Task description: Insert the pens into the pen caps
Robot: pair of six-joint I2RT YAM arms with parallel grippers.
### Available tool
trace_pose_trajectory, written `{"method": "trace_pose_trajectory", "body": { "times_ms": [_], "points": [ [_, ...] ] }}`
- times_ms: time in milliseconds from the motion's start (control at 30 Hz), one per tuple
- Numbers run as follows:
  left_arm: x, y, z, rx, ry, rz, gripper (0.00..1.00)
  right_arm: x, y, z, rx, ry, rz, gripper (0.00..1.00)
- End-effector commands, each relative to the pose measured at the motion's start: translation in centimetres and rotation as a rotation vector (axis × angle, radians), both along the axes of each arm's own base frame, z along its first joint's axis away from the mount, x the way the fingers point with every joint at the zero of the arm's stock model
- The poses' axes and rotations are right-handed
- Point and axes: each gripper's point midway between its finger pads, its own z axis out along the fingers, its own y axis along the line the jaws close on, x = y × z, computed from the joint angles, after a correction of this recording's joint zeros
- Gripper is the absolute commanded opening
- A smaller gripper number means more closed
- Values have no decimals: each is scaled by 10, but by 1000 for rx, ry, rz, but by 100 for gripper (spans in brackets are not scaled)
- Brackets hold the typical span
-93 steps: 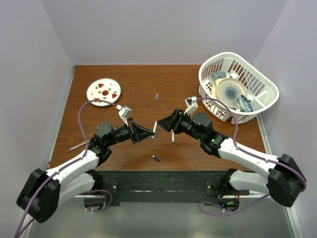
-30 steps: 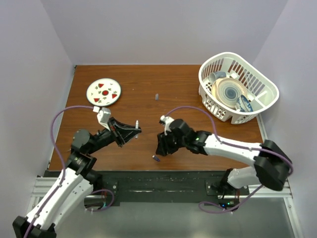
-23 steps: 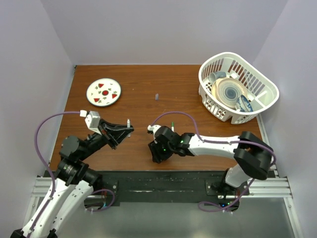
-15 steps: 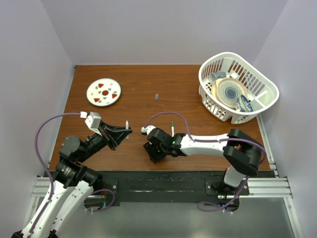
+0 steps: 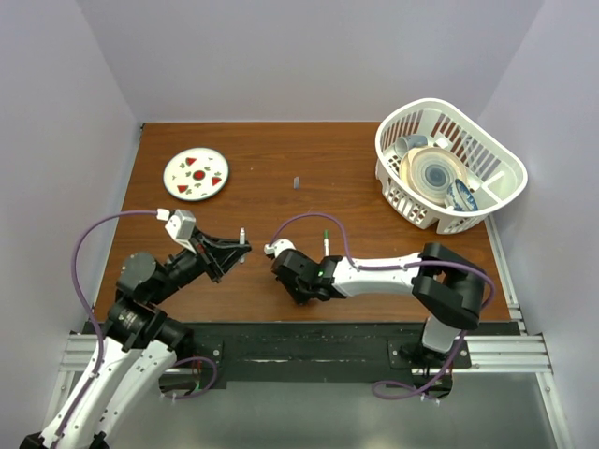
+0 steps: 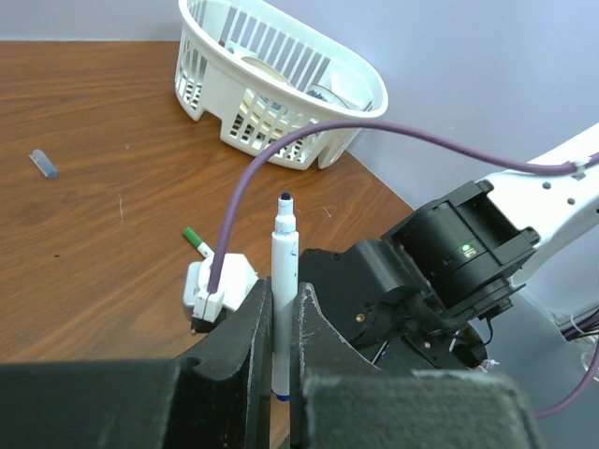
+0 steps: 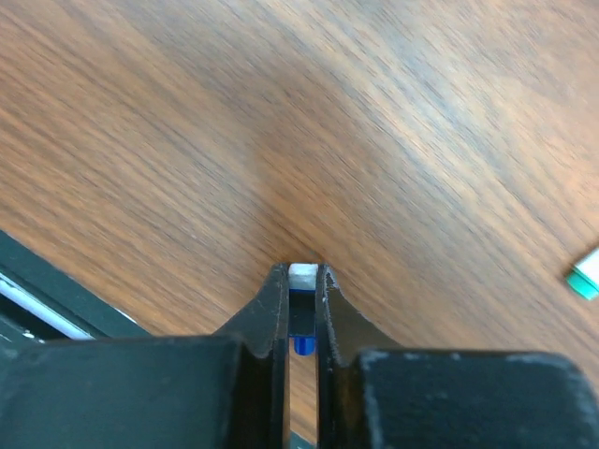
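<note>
My left gripper (image 5: 236,251) is shut on a white-barrelled pen (image 6: 284,248), held upright with its dark tip bare and pointing up, left of the table's middle. My right gripper (image 5: 296,292) points down at the wood near the front edge and is shut on a small blue pen cap (image 7: 302,323) with a white end. A pen with a green cap (image 5: 326,241) lies flat just behind the right wrist; its green end (image 7: 585,276) shows at the right wrist view's edge. A dark purple-grey pen cap (image 5: 296,182) lies alone further back.
A round white plate (image 5: 196,174) with red marks sits at the back left. A white plastic basket (image 5: 491,187) holding dishes stands at the back right. The black front rail (image 5: 309,337) runs close below the right gripper. Purple cables loop above both wrists.
The right arm came down toward the front edge, and its jaws closed on the blue cap. The left arm pulled back left with its pen.
</note>
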Motion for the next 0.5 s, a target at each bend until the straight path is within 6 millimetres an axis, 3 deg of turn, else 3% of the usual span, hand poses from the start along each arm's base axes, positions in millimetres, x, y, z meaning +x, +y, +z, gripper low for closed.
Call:
{"method": "trace_pose_trajectory", "body": {
  "times_ms": [0, 167, 200, 267, 300, 400, 467],
  "points": [
    [7, -3, -6, -6, 0, 2, 0, 18, 2, 49, 91, -94, -101, 0],
    [7, -20, -32, -57, 60, -93, 0, 49, 3, 122, 307, -164, -226, 0],
    [8, -23, -38, -73, 56, -105, 0, 54, 3, 145, 393, -181, -255, 0],
    [3, -30, -46, -120, 101, -158, 0, 63, -2, 171, 496, -205, -296, 0],
    [2, -33, -49, -151, 80, -183, 0, 65, -2, 197, 612, -228, -316, 0],
    [-5, -38, -55, -220, 91, -237, 0, 68, -4, 236, 805, -270, -359, 0],
    [-8, -41, -48, -266, 73, -270, 0, 69, -6, 272, 966, -312, -375, 0]
  ]
}}
